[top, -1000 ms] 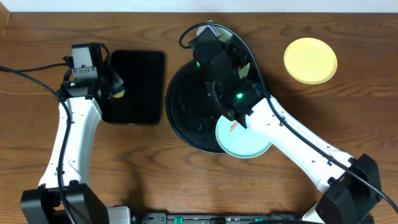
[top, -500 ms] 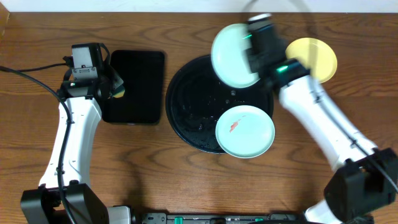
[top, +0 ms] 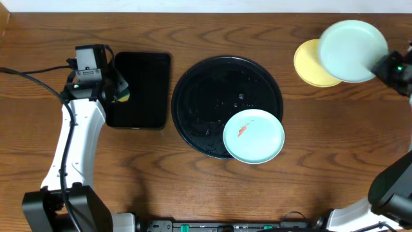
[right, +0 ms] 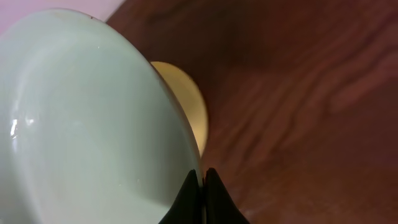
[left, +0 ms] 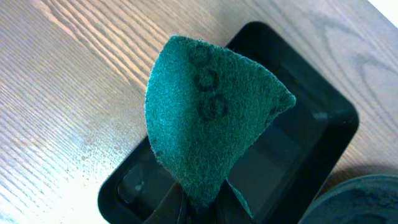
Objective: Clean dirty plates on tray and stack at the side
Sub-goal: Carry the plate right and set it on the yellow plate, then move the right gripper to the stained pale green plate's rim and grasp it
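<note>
The right hand point(right: 200, 186) is pinching a mint-blue round plate point(top: 351, 42) above the pale yellow round plate point(top: 308, 66). A red-smeared mint-blue plate point(top: 253, 136) is lying on the big round black tray point(top: 206, 96). The left hand point(left: 205, 208) is pinching a green scrub pad point(left: 211, 118) over a small rectangular black tray point(top: 141, 90).

Open tabletop point(top: 302, 122) lies between the round tray point(top: 199, 90) and the yellow plate point(top: 308, 64), whose right half a lifted mint plate point(top: 352, 42) covers.

No readable text; dark marks on scouring pad point(left: 211, 118) illegible
</note>
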Action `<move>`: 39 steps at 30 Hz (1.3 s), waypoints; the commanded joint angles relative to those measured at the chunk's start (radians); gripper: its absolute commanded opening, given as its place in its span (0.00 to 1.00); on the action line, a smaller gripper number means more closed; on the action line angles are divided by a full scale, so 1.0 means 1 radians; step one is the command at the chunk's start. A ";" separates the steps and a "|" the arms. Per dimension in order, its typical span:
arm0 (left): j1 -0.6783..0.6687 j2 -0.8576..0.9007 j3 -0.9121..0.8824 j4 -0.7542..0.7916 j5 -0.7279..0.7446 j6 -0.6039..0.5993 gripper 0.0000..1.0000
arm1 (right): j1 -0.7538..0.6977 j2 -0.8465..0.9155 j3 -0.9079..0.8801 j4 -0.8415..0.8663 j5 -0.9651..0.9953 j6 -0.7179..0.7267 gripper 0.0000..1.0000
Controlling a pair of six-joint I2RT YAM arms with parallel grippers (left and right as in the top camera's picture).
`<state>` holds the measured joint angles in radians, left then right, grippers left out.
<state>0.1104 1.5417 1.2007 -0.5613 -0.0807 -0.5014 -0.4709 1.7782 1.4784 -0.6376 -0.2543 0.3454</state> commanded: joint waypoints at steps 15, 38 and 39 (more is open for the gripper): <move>0.003 0.029 -0.008 -0.002 -0.005 -0.013 0.08 | 0.129 0.302 -0.013 0.199 -0.108 -0.040 0.44; 0.003 0.029 -0.008 0.001 -0.005 -0.013 0.08 | 0.519 -0.151 -0.036 -0.536 0.203 0.292 0.99; 0.003 0.029 -0.008 0.001 -0.005 -0.013 0.09 | 0.542 -0.151 -0.046 -0.556 0.219 0.344 0.99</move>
<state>0.1104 1.5673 1.2007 -0.5617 -0.0811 -0.5018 0.0093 1.6161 1.4639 -1.1656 -0.1448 0.4980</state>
